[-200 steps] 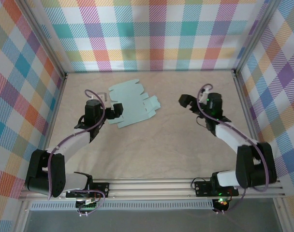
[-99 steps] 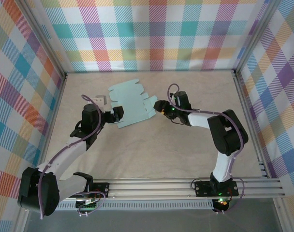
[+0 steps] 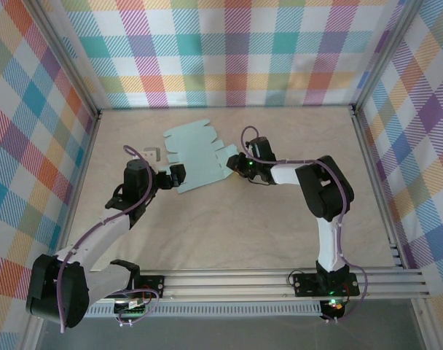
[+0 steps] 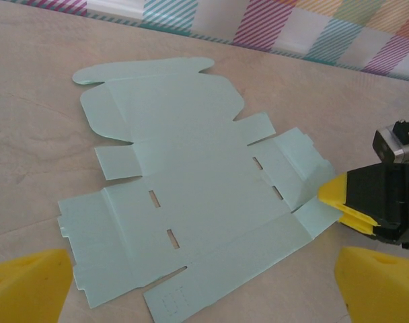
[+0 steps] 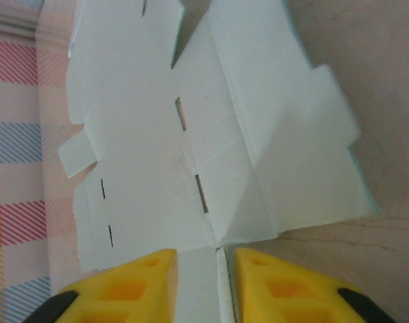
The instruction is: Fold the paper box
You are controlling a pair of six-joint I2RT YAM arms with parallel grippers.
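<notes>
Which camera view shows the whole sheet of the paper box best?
The left wrist view: the paper box lies unfolded and whole there, large, with its flaps and slots plain. The top external view shows it whole but small. The right wrist view shows one part close up.

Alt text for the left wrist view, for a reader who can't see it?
A pale mint-green paper box, an unfolded die-cut sheet, lies flat on the beige table. The right gripper meets its edge at frame right, where a flap looks slightly raised; the left gripper stands open at the frame's bottom.
</notes>
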